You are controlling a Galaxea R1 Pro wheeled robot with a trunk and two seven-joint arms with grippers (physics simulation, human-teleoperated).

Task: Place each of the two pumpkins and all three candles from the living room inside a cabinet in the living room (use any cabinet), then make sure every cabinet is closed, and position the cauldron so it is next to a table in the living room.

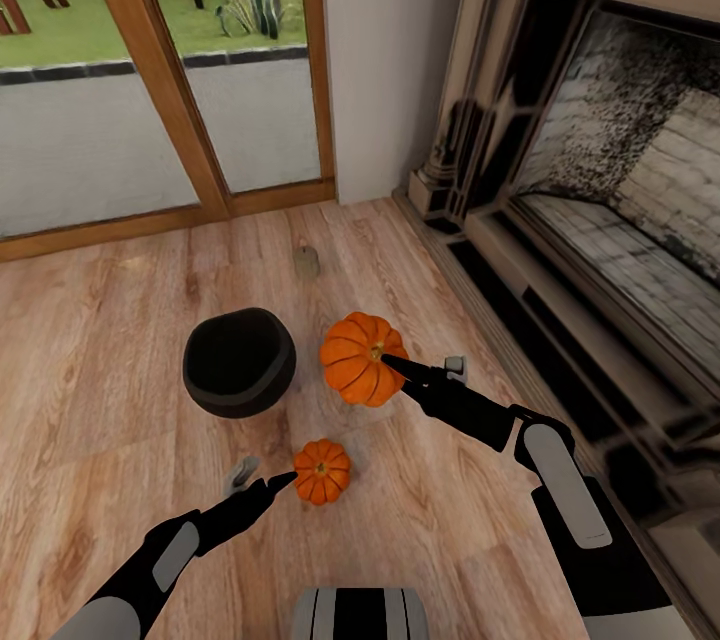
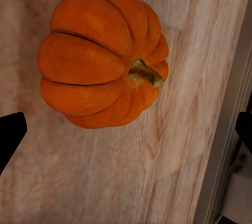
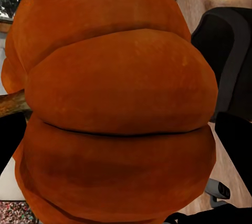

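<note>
1. Wooden floor [image 1: 100, 390] is seen, with a glass door [image 1: 100, 100] far left and a fireplace [image 1: 620, 170] along the right.
2. The black cauldron [image 1: 239, 361] is set on the floor, mouth up, near the middle.
3. Just right of the cauldron the larger pumpkin [image 1: 362, 357] is found, close beside it; they do not touch.
4. The right gripper [image 1: 425, 368] is reached in at that pumpkin from the right, one dark finger across its top by the stem. In the right wrist view the pumpkin [image 3: 115, 103] is framed between the two dark fingers [image 3: 236, 150], spread wide, either side of it; a firm clamp cannot be told.
5. The smaller pumpkin [image 1: 322, 470] is nearer, on bare floor, apart from the others.
6. The left gripper [image 1: 258, 480] is brought to its left side, jaws apart; in the left wrist view the pumpkin [image 2: 102, 56] lies ahead of the fingertips [image 2: 10, 135], ungripped.
7. One candle [image 1: 307, 262] is stood farther off, toward the door.
</note>
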